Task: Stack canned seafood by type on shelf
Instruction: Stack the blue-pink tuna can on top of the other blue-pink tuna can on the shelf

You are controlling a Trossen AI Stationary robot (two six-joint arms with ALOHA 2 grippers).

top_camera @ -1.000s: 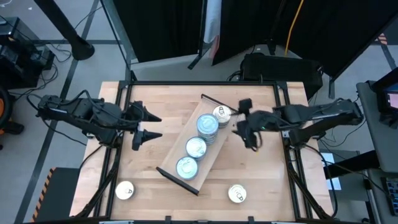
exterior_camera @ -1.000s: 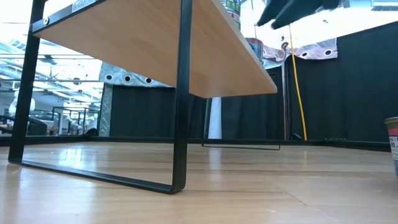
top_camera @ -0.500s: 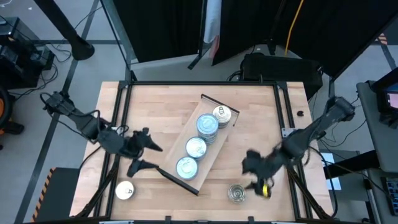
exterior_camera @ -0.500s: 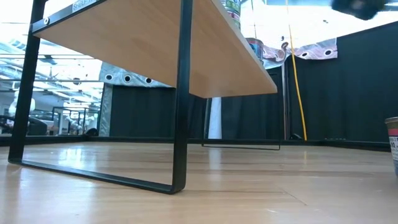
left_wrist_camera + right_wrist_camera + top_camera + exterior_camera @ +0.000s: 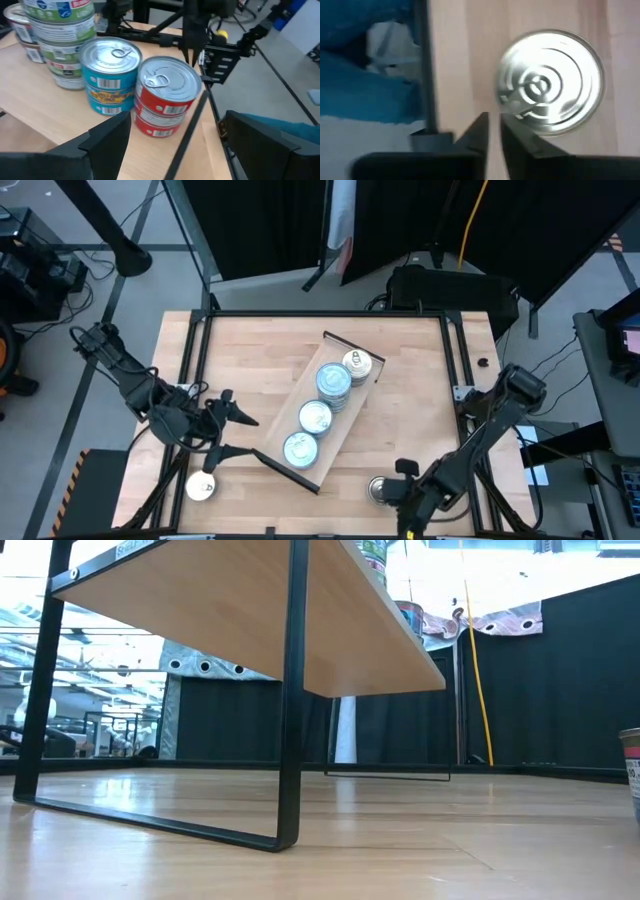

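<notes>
Pretty clearly a robotics lab or test cell, not anybody's kitchen. A butcher-block tabletop [image 5: 250, 350] is sitting inside a black metal frame [image 5: 320, 314], and black curtains [image 5: 260, 225] are hanging right behind it like a photo-booth backdrop. Cables [image 5: 40, 330] are trailing across the grey floor [image 5: 130, 295] on both sides, a yellow cord [image 5: 470, 220] is dangling down at the back, and a screen [image 5: 630, 340] is glowing off at the right edge. From table height the room is opening up past the curtains [image 5: 560, 690]: bright ceiling lights and rows of dark equipment racks [image 5: 100, 730] are showing off in the distance, like a big open-plan workshop floor.
</notes>
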